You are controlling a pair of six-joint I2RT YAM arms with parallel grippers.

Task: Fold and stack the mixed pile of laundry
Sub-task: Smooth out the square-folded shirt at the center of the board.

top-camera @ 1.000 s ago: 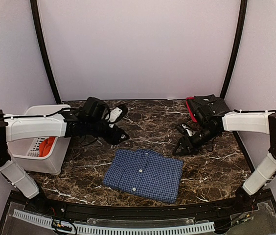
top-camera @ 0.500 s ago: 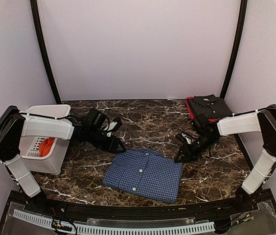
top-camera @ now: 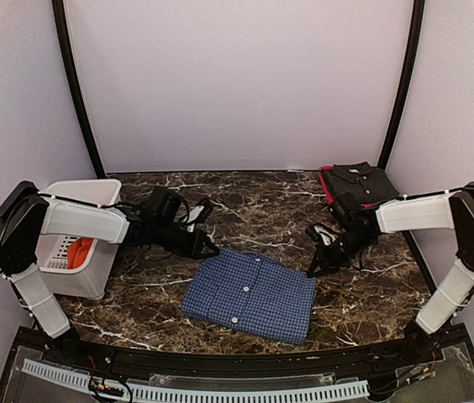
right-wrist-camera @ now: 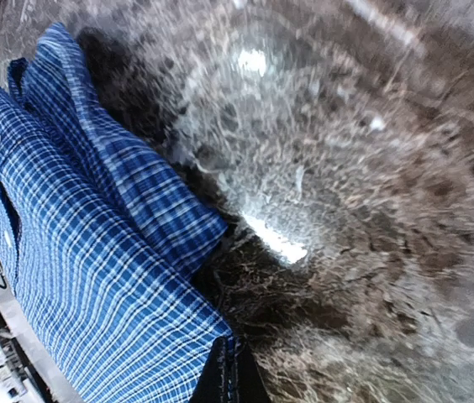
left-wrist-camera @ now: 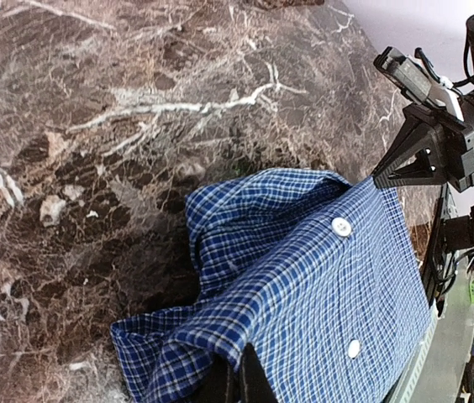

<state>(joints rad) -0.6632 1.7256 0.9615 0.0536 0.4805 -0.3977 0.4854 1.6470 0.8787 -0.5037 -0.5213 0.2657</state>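
Jaws of the left gripper (top-camera: 208,249) and right gripper (top-camera: 313,269) are pressed together, each pinching a far corner of the folded blue-checked shirt (top-camera: 250,295) lying by the counter's (top-camera: 262,210) near edge. At the left edge, an orange-red shirt (top-camera: 81,248) sits in a white basket (top-camera: 77,282); dark clothes (top-camera: 363,178) fill the far right corner.

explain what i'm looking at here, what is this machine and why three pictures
These are two robot arms bolted at the near edge of a marble table. The wide picture comes from a fixed camera above and behind them; the other two come from small cameras on each wrist, looking past the fingers. A folded blue-and-white checked shirt lies in the middle. The left end effector and the right end effector are each shut on one of its far corners. A white basket on the left holds an orange-red shirt, and dark folded clothes sit at the back right.
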